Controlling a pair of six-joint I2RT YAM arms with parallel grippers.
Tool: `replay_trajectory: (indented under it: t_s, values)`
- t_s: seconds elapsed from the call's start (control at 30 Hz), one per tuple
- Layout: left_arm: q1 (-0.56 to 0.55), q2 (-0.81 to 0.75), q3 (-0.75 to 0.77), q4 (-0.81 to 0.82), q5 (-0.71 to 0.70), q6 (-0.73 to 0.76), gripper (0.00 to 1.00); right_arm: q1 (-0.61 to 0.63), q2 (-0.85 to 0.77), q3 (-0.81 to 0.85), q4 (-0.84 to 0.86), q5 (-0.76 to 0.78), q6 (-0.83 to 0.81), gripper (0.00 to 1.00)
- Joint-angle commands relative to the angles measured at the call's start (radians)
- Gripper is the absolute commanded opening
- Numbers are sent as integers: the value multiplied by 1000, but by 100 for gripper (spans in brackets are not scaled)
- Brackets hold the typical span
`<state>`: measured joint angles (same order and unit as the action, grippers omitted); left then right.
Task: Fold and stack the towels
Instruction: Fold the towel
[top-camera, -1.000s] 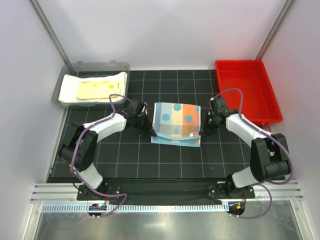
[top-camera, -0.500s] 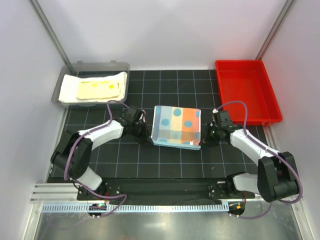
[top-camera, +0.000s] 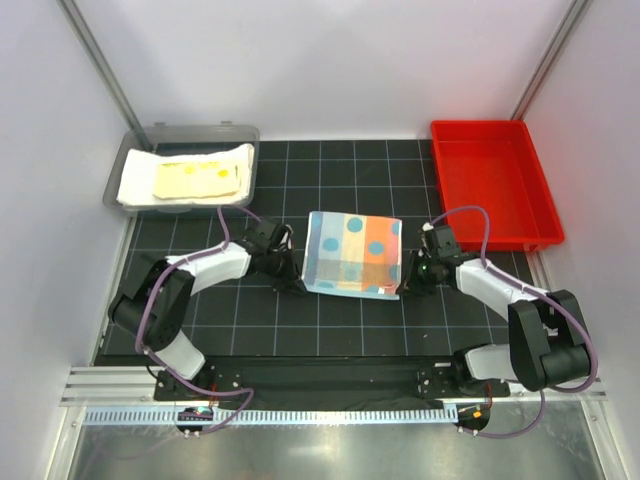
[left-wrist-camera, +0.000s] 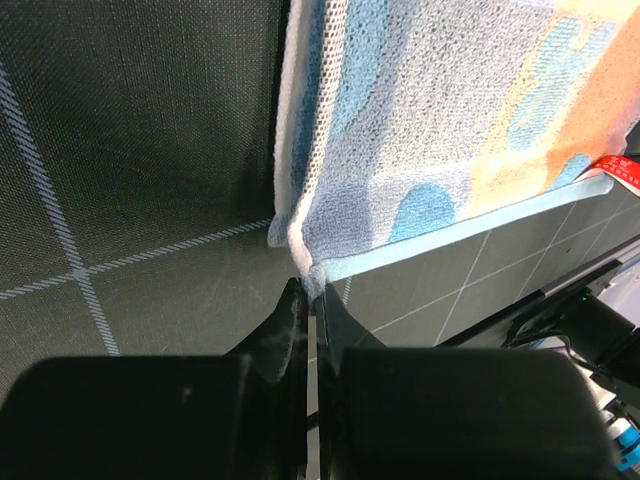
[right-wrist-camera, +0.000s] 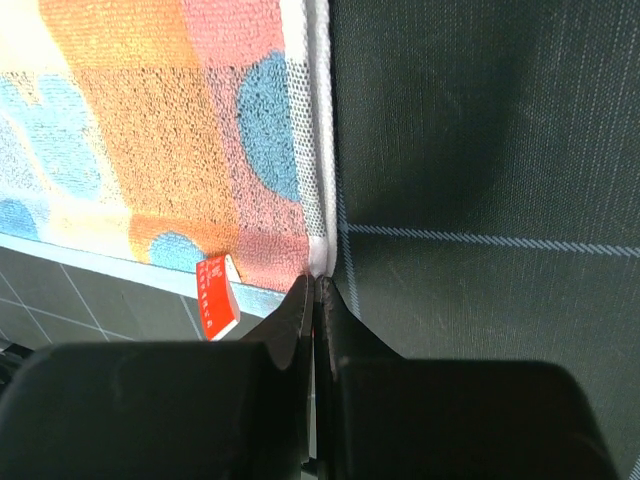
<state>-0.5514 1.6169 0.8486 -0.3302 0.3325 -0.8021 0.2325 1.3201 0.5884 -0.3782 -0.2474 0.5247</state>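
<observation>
The light-blue towel with orange and pastel patches (top-camera: 353, 252) lies folded on the black grid mat (top-camera: 250, 320). My left gripper (top-camera: 297, 283) is shut on its near left corner (left-wrist-camera: 312, 270). My right gripper (top-camera: 409, 281) is shut on its near right corner (right-wrist-camera: 319, 262), beside a red label (right-wrist-camera: 218, 297). A white towel (top-camera: 135, 180) with a pale yellow patterned towel (top-camera: 197, 177) on top lies in the grey bin (top-camera: 180, 133) at the back left. No rust-brown towel is in view.
A red tray (top-camera: 495, 180) stands at the back right, just beyond the right arm. Metal posts rise at the back corners. A metal rail runs along the near edge.
Both grippers have pulled the towel's near edge toward the arms and lowered it. The lifted, rumpled front layer now lies flat and squared on the mat.
</observation>
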Motion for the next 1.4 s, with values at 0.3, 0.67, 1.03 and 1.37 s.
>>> replay_trajectory:
  t_s: [0.3,0.67,1.03,1.37]
  values:
    - [11,-71,206,-265,-108,130,54,-5,-53,160,-160,92,-11,51]
    - [88,378,728,-153,94,274,45,-68,401,574,11,-53,-189,41]
    - [169,580,811,-73,169,274,45,-85,578,686,24,14,-325,45]
    - [235,627,1003,-259,339,650,55,-173,680,908,-160,-253,-563,57]
